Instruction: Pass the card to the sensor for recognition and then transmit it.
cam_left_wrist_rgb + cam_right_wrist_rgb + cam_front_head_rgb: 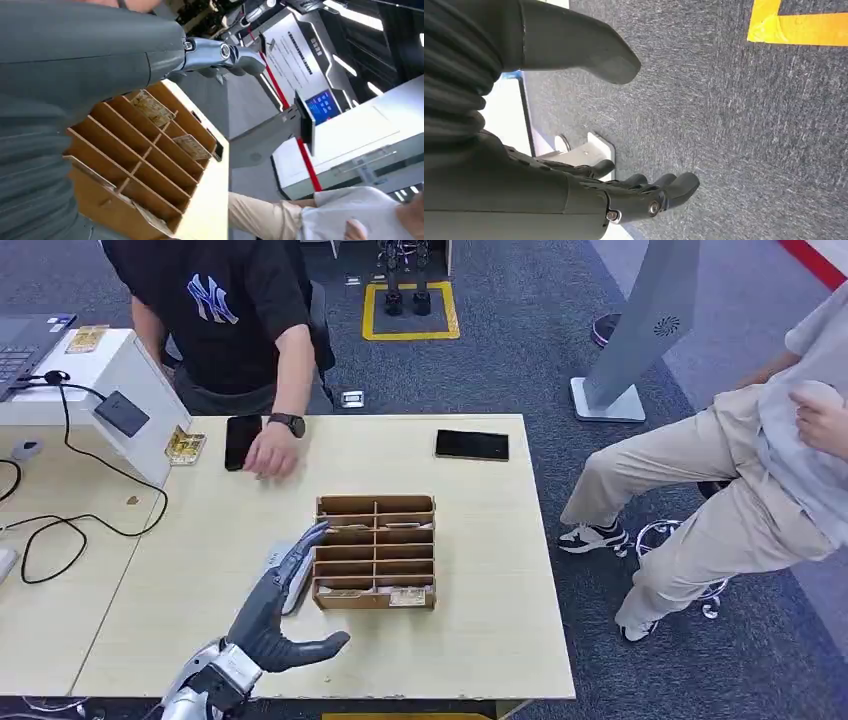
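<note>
My left hand reaches over the table's near left part, its fingers stretched toward the left side of a wooden slotted organiser and its thumb spread apart, holding nothing. A pale box-like device lies on the table partly under those fingers; whether they touch it I cannot tell. In the left wrist view the fingers extend above the organiser, where cards stand in slots. The sensor, a dark reader on a white box, sits at the far left. My right hand hangs open over grey floor.
A person in a black shirt sits behind the table, one hand resting by a black phone. Another black phone lies at the far right. Cards lie beside the sensor box. A seated person is at the right. Cables cross the left desk.
</note>
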Available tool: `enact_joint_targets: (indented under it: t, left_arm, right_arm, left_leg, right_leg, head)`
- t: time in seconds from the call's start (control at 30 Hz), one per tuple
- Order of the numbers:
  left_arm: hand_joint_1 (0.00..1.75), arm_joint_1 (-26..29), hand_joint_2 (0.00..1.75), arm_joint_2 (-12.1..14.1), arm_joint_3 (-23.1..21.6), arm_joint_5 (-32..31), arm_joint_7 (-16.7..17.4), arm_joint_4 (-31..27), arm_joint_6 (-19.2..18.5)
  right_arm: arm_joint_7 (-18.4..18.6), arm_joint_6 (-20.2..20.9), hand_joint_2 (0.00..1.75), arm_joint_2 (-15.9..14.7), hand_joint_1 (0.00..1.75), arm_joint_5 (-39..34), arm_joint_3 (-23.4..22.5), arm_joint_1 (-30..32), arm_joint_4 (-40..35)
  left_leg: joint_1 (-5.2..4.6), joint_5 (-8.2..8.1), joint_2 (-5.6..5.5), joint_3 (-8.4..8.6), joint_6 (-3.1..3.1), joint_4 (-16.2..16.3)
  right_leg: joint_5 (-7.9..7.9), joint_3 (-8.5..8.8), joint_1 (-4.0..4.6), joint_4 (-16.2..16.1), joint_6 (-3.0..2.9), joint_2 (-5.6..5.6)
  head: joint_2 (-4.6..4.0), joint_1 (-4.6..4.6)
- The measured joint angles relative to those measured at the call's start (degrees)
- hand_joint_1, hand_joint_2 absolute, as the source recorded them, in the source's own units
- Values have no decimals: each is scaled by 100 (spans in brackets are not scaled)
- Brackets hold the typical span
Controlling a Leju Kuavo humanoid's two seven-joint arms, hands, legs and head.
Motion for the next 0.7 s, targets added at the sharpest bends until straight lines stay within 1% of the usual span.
enact_joint_targets:
  t: [0.07, 0.13, 0.17, 0.3, 0.33, 0.5, 0.63, 0.7]
  left_arm:
    - [0, -34, 175, 79, -119, -431, 141, 9, 288]
    - [0, -102, 175, 175, -282, -990, 404, 70, 686]
    - [0, -142, 175, 208, -344, -1107, 464, 118, 792]
    - [0, -202, 175, 254, -477, -1287, 580, 225, 943]
    - [0, -219, 175, 263, -503, -1403, 687, 243, 1024]
    - [0, -443, 175, 304, -736, -2775, 1733, 584, 1769]
    - [0, -652, 175, 337, -958, -3783, 2536, 984, 2028]
    - [0, -725, 175, 337, -1054, -4102, 2717, 1203, 2141]
  right_arm:
    - [20, -2, 175, -2, 0, 0, 11, 0, 0]
    - [57, 0, 175, -4, 0, 0, 24, 0, 4]
    - [61, 0, 175, -4, 0, 0, 28, 0, 4]
    - [81, 4, 175, -4, 0, 0, 31, 1, 4]
    - [99, 15, 175, -4, 0, 0, 33, 1, 4]
    - [186, 113, 175, -2, 0, 0, 35, 4, -26]
    - [221, 118, 175, -2, 0, 0, 42, 4, -33]
    - [234, 118, 175, -2, 0, 0, 42, 4, -35]
  left_leg:
    - [0, 0, 0, 0, 0, 0]
    - [0, 0, 0, -1, 0, 0]
    - [0, 0, 0, -1, 0, 0]
    - [0, 0, 1, 0, 0, 0]
    - [0, 0, 1, 0, 0, 0]
    - [0, 0, 1, 0, 0, 0]
    - [0, 0, 1, 0, 0, 0]
    - [0, 0, 1, 0, 0, 0]
  right_leg:
    - [0, 0, 0, 0, 0, 0]
    - [0, 0, 0, 0, 0, 0]
    - [0, 0, 0, 0, 0, 0]
    - [0, 0, 0, 0, 0, 1]
    - [0, 0, 0, 0, 0, 0]
    - [0, -1, 0, 0, 0, 0]
    - [1, 0, 0, 0, -1, 1]
    - [1, 0, 0, 0, -1, 1]
  head:
    - [0, 0]
    - [0, -2]
    - [0, 0]
    - [0, 0]
    - [0, -2]
    - [0, 0]
    - [0, 0]
    - [0, 0]
